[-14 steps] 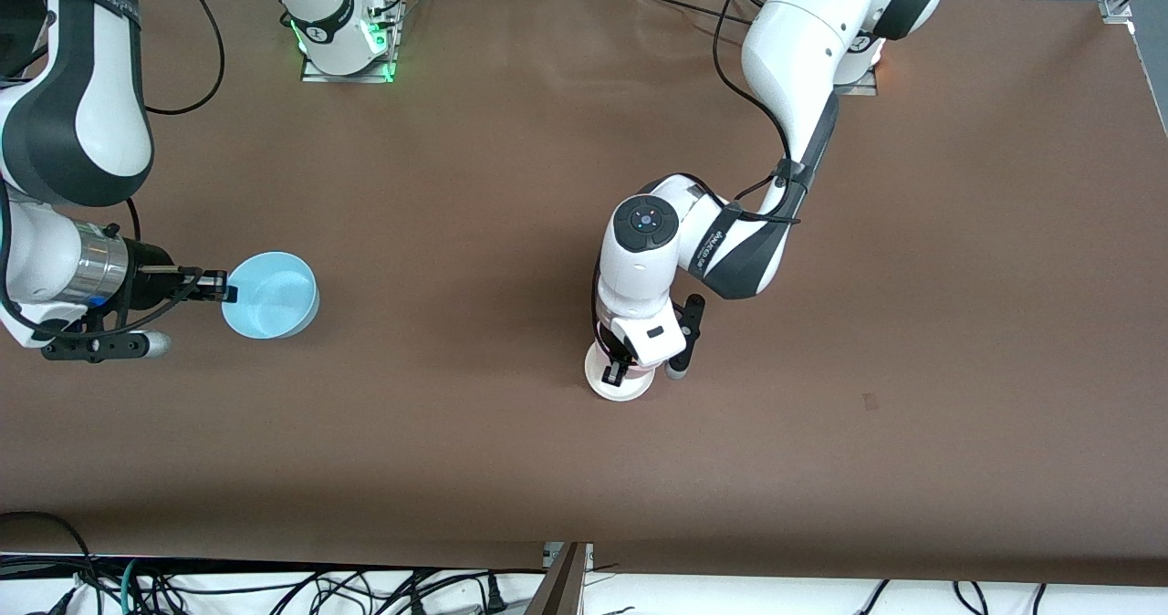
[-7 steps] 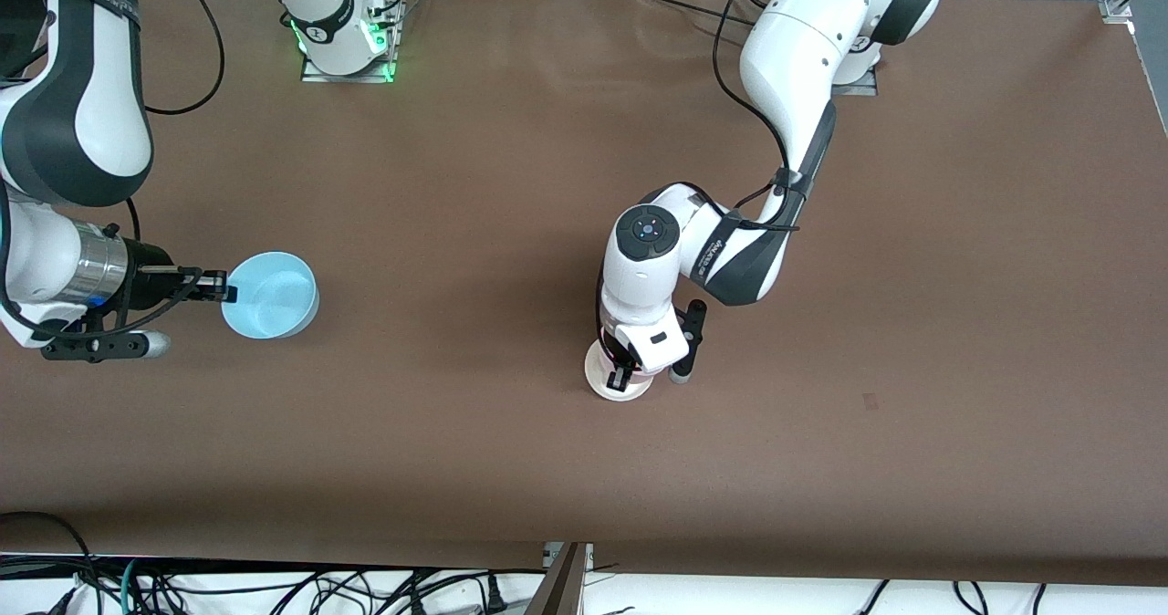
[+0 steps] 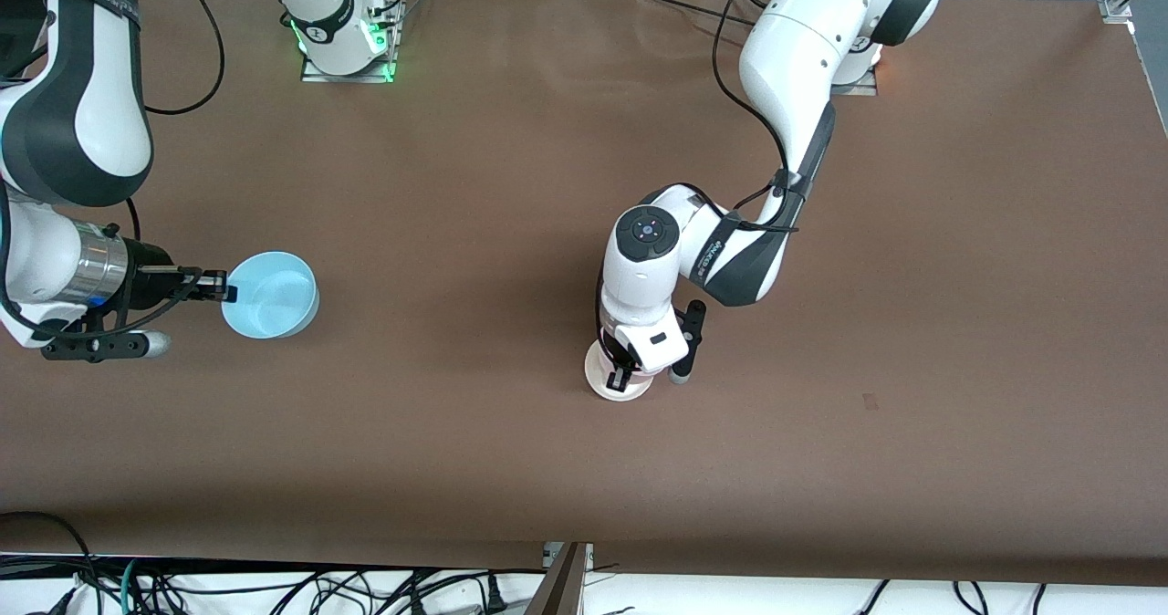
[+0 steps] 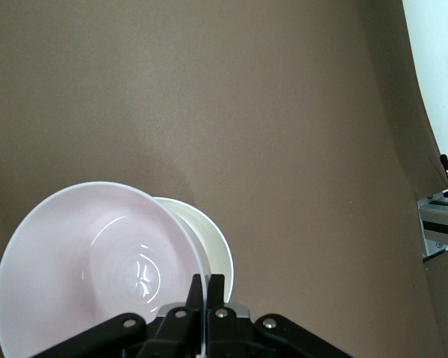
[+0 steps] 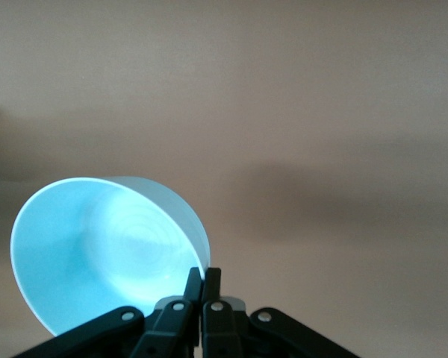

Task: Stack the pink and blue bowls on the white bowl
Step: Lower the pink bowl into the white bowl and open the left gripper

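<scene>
While both arms are engaged, each gripper is clamped on the rim of one bowl. At the middle of the brown table (image 3: 511,186), the left gripper (image 3: 621,373) points downward and its fingers (image 4: 207,289) are pinched together on the rim of the pink bowl (image 4: 97,268). In the left wrist view the pink bowl sits tilted, overlapping the white bowl (image 4: 209,242), whose rim shows just beside and partly under it; whether the two are touching cannot be told. In the front view the left arm's hand covers most of that pair, and only a pale round edge (image 3: 602,380) shows beneath it. Toward the right arm's end of the table, the right gripper (image 3: 224,293) points downward, its fingers (image 5: 202,287) closed on the rim of the blue bowl (image 3: 272,295). In the right wrist view the blue bowl (image 5: 104,257) is tilted, its opening facing the camera. The blue bowl is well apart from the pink and white bowls.
</scene>
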`<state>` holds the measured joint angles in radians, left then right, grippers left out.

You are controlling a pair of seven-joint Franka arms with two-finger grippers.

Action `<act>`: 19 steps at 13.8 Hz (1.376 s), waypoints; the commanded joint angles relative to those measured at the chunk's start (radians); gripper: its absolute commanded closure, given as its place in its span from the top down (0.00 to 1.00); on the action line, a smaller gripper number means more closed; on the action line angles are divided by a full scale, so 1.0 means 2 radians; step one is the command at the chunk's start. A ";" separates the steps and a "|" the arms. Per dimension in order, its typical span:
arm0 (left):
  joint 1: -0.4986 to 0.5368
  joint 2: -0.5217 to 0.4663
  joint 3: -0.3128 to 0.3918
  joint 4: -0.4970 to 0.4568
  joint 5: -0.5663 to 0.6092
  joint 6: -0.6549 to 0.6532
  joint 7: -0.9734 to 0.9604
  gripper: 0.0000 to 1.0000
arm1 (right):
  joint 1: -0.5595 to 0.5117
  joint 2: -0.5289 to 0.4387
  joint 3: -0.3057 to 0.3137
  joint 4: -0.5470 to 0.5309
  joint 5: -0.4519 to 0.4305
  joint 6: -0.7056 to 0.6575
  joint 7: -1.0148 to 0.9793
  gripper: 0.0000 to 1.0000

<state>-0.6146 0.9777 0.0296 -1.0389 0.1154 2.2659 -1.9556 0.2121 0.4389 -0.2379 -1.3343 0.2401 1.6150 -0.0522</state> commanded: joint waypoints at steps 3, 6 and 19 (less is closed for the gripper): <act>-0.009 0.010 0.007 0.017 0.011 0.000 -0.009 0.06 | -0.002 0.004 -0.003 0.012 0.008 -0.017 -0.005 0.00; -0.009 0.010 0.008 0.018 0.011 0.000 -0.009 0.25 | -0.003 0.004 -0.003 0.012 0.008 -0.017 -0.005 0.00; -0.009 -0.008 0.021 0.019 0.009 -0.077 0.069 0.35 | -0.002 0.004 -0.002 0.012 0.008 -0.017 -0.002 0.00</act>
<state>-0.6223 0.9796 0.0630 -1.0153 0.1154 2.1957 -1.8933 0.2120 0.4389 -0.2394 -1.3343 0.2401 1.6030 -0.0522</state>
